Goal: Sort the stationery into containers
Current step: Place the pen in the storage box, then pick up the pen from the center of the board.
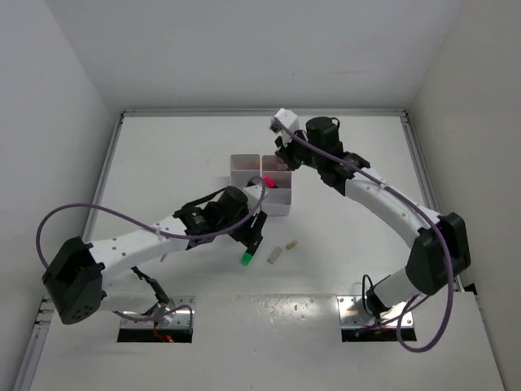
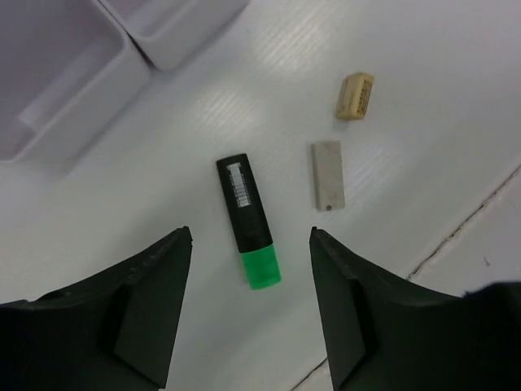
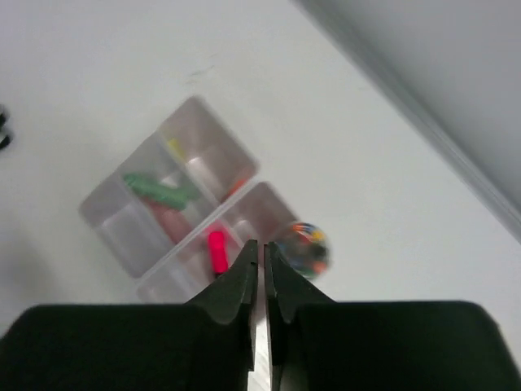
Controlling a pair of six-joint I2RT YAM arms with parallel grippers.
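In the left wrist view the green highlighter (image 2: 248,224) lies flat on the white table (image 2: 423,73) at the centre of the frame. Its black end points to the upper left and its green end points down, between the two fingers of the left gripper (image 2: 250,238). That gripper stands spread above it, grasping nothing. A grey eraser (image 2: 328,175) and a beige eraser (image 2: 356,96) lie apart to the highlighter's upper right. The white organiser (image 2: 81,114) fills the upper left corner. The right gripper (image 3: 260,254) is pressed closed and empty over the organiser, where a blurred pink highlighter (image 3: 216,251) lies in a compartment.
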